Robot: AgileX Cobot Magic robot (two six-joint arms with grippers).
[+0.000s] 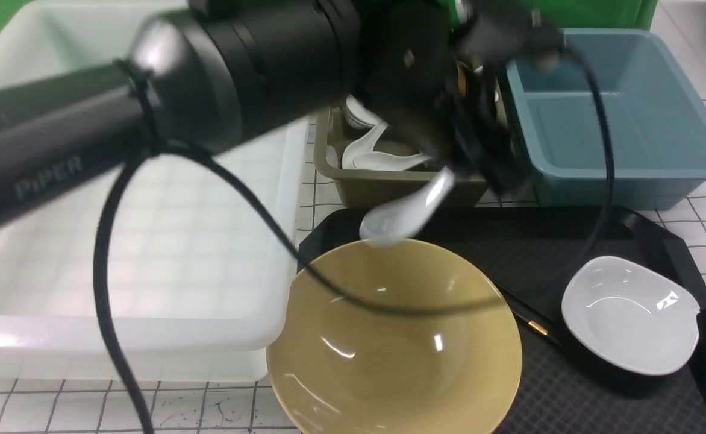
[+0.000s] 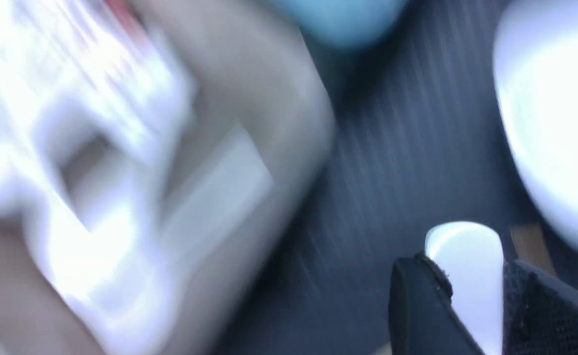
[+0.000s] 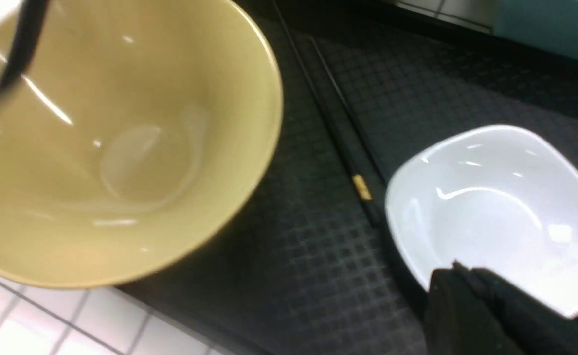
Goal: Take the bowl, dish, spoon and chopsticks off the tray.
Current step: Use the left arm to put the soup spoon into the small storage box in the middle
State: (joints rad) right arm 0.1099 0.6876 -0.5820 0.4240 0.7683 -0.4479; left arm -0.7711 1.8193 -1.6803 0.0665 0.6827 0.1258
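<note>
We see the left gripper [image 1: 456, 172] clamped on the handle of the white spoon [image 1: 404, 214], which hangs scoop-down over the far rim of the mustard-yellow bowl [image 1: 395, 343], just in front of the olive bin [image 1: 389, 188]. Blur smears both in the front view. The left wrist view is also badly blurred, and only the black fingers [image 2: 417, 305] pinching the white handle read clearly.

The bowl sits at the near left of the black tray [image 1: 570, 241], its near edge cut off by the frame. The small white dish [image 1: 630, 313] lies on the tray's right side. Between them lie the black chopsticks [image 1: 527, 316], their far ends hidden behind the bowl.

The left arm and its cable [image 1: 106, 271] cover much of the white tub [image 1: 148, 241] and part of the blue bin [image 1: 618, 120]. The right gripper [image 3: 459, 281] hovers over the dish's near edge, mostly out of frame, and its jaws are shut.
</note>
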